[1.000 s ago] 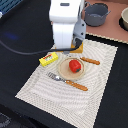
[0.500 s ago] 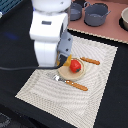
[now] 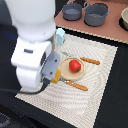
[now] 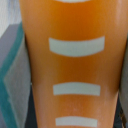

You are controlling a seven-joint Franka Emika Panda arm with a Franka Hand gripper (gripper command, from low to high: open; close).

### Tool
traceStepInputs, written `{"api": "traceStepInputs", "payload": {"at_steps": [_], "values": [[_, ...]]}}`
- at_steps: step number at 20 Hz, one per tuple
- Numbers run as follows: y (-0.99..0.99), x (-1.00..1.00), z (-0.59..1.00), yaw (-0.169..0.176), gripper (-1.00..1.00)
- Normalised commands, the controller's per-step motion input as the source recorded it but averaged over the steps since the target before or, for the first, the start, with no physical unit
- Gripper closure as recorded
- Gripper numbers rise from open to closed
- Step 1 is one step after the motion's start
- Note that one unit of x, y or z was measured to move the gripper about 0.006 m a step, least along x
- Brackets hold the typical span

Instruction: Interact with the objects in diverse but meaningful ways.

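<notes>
Item: bread slab (image 4: 75, 65), orange with pale scored bars. It was recorded filling the wrist view, pressed between dark pads at either edge; the claw (image 3: 56, 76) was therefore judged clamped on it, though in the blurred exterior view only an orange sliver was seen at the fingertips. The slab was held low over the striped mat (image 3: 107, 75), beside the plate (image 3: 64, 71).

On the plate: a tomato (image 3: 75, 66). Flanking the plate: a fork (image 3: 75, 85) and a knife (image 3: 89, 61). Behind the arm: a carton (image 3: 60, 35). Beyond the mat: two grey pots (image 3: 97, 13).

Step judged in hand: carrying the slab. The next move was judged to call for a free spot, a gentle lowering and release.
</notes>
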Motion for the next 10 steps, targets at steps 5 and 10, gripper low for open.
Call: {"api": "traceStepInputs", "payload": {"at_steps": [5,10], "values": [[-0.15,0.14,-0.34,-0.012,1.0],[0.21,0.02,-0.2,0.0,-1.0]]}}
